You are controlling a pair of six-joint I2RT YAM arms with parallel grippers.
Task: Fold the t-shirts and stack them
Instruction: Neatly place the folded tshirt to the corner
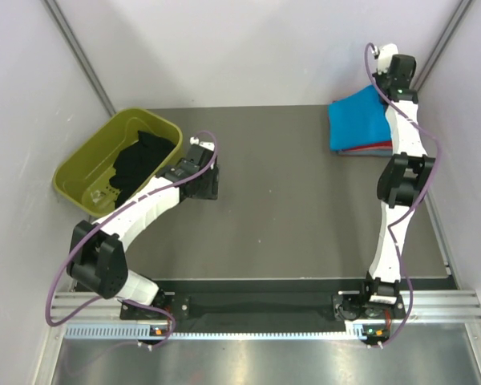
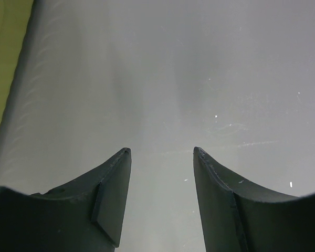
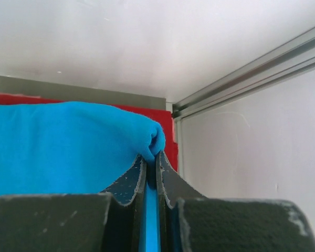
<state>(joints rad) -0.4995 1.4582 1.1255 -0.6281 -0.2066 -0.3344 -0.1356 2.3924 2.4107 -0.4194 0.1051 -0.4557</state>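
turquoise t-shirt [image 3: 68, 147] clenched in right pincer [image 3: 151, 156] (atop red t-shirt [image 3: 171, 136]), left pincer [image 2: 161, 150] spread

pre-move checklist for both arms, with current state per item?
1. Right gripper has cloth pinched: ok, it is shut on an edge of the turquoise shirt.
2. Turquoise shirt lies on top of the red shirt: ok.
3. Turquoise edges line up with the red shirt below: cannot tell, the right arm covers part of it in the top view.
4. Left gripper free for the next pick: ok, open and empty above bare table.
5. Black shirt folded: not ok, it lies crumpled in the olive tub.
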